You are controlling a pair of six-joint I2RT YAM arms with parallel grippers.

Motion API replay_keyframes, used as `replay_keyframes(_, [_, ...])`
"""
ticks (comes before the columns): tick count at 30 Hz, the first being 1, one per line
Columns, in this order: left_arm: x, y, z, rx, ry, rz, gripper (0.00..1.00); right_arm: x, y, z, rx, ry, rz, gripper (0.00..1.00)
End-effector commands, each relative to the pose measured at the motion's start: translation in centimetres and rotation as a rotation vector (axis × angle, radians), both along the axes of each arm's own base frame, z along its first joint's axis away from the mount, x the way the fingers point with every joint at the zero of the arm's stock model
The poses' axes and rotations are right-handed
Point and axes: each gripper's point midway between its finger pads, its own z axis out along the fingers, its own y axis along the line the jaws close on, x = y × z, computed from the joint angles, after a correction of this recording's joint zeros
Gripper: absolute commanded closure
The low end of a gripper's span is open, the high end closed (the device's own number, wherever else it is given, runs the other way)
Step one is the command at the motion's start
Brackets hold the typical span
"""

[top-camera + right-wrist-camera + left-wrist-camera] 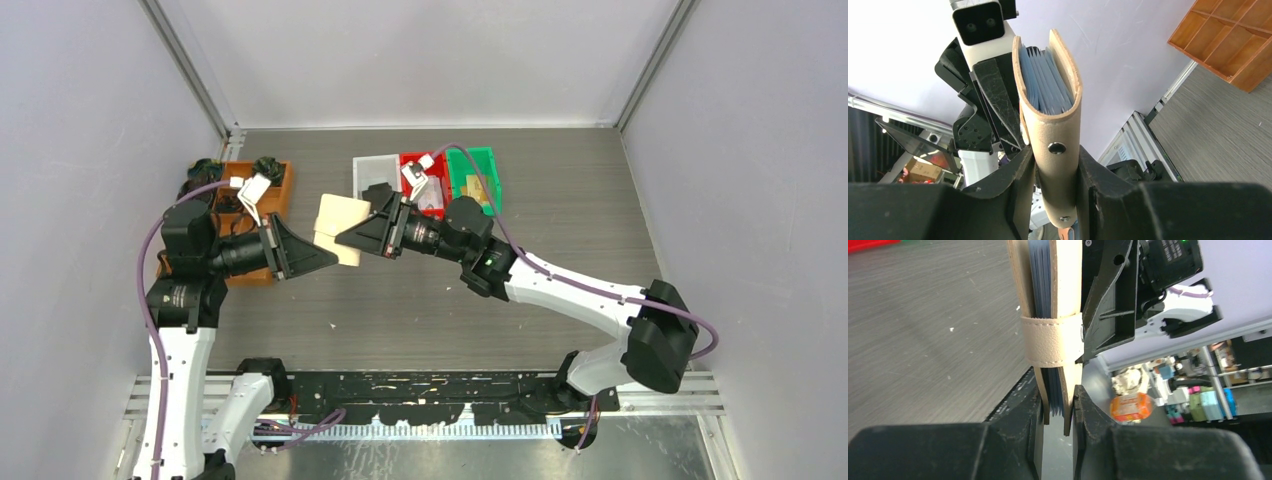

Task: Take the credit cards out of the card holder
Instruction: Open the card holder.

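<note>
The tan leather-like folding card holder (338,213) is held in the air above the grey worktop (560,220), with thin blue-grey credit cards (1044,85) packed inside. The left pincer (1058,395) is nearly closed, clamping one edge. The right pincer (1054,152) squeezes the opposite rounded end.

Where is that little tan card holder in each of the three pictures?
Top external: card holder left of centre, off the table.
Left wrist: card holder upright, centre, reaching from the top edge down.
Right wrist: card holder upright, centre.
Shared landmark: grey table, seen in all three views.
</note>
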Motion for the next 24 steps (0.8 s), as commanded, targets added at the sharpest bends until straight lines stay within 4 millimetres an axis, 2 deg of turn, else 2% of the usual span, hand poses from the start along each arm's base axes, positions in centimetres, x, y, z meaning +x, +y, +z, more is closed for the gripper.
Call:
replay_keyframes(1, [-2.8, -0.4, -1.1, 0.038, -0.072, -0.128, 1.00, 1.0, 0.1, 4.8, 0.153, -0.016, -0.045, 0.71])
replay_keyframes(2, [-2.5, -0.2, -1.9, 0.071, -0.081, -0.113, 1.00, 0.9, 0.2, 4.9, 0.158, -0.009, -0.037, 0.74])
replay_keyframes(5, [-0.9, 0.7, -4.1, 0.179, -0.124, -0.041, 1.00, 0.8, 0.3, 4.5, 0.141, 0.002, -0.041, 0.93])
replay_keyframes(6, [-0.1, 1.2, -4.6, 0.222, -0.151, -0.005, 0.94, 0.9, 0.4, 4.0, 0.108, 0.000, -0.055, 0.98])
replay_keyframes(7, [0.9, 1.9, -5.1, 0.279, -0.196, 0.042, 0.77, 1.1, 0.5, 3.2, 0.052, -0.009, -0.078, 0.99])
replay_keyframes(9, [2.8, 3.6, -5.4, 0.402, -0.302, 0.130, 0.38, 1.7, 0.3, 0.6, -0.116, -0.017, -0.148, 0.99])
replay_keyframes(10, [3.5, 4.3, -5.2, 0.456, -0.353, 0.164, 0.27, 2.1, 0.0, -0.4, -0.183, -0.023, -0.186, 0.99])
replay_keyframes(12, [4.5, 5.6, -4.4, 0.555, -0.476, 0.204, 0.19, 2.9, -0.9, -2.5, -0.303, -0.033, -0.250, 0.99])
replay_keyframes(14, [4.8, 6.2, -3.5, 0.607, -0.562, 0.212, 0.17, 3.8, -2.2, -4.7, -0.425, -0.025, -0.326, 0.99])
replay_keyframes(17, [4.7, 6.3, -2.8, 0.642, -0.675, 0.192, 0.19, 3.9, -2.3, -5.8, -0.479, -0.029, -0.338, 0.99])
replay_keyframes(19, [4.8, 6.3, -2.1, 0.649, -0.762, 0.201, 0.27, 3.6, -1.7, -5.7, -0.500, -0.036, -0.319, 0.99])
replay_keyframes(21, [4.9, 6.2, -2.2, 0.664, -0.848, 0.183, 0.39, 3.3, -1.1, -6.3, -0.546, -0.033, -0.295, 0.99])
replay_keyframes(24, [4.7, 5.8, -2.4, 0.682, -0.958, 0.135, 0.45, 2.7, 0.0, -6.2, -0.561, -0.033, -0.266, 0.99])
